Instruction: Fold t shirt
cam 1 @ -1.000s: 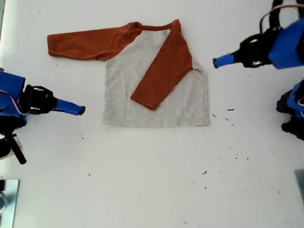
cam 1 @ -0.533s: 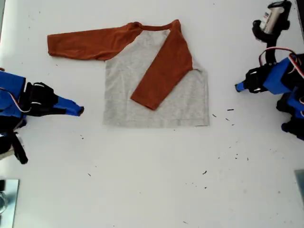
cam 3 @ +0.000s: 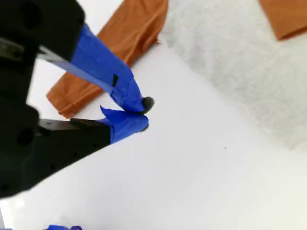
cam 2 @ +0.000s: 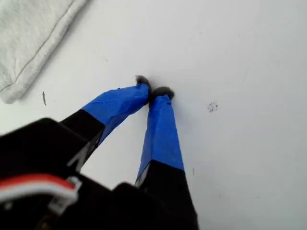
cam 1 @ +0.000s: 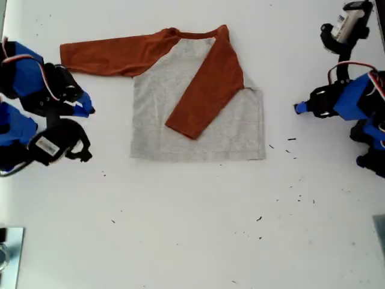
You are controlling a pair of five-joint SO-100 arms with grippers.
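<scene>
The t shirt point(cam 1: 198, 129) lies flat at the upper middle of the white table in the exterior view, grey side up, no black print showing. One rust-orange sleeve point(cam 1: 207, 90) is folded slantwise across the body. The other sleeve point(cam 1: 111, 54) stretches out toward the exterior view's left. My second gripper point(cam 1: 89, 110) point(cam 3: 145, 115) is shut and hovers just below that sleeve's cuff point(cam 3: 72, 98), holding nothing. At the exterior view's right, my first gripper point(cam 1: 299, 108) point(cam 2: 154, 90) is shut over bare table, apart from the shirt's hem corner point(cam 2: 19, 72).
Small dark specks point(cam 1: 292, 139) dot the table at the exterior view's lower right. A shiny metal object point(cam 1: 9, 250) sits at that view's lower left corner. Both arm bases stand at the table's side edges in the exterior view.
The second arm swung up toward the outstretched sleeve's cuff. The first arm pulled back from the shirt's side toward the exterior view's right, then held almost still.
</scene>
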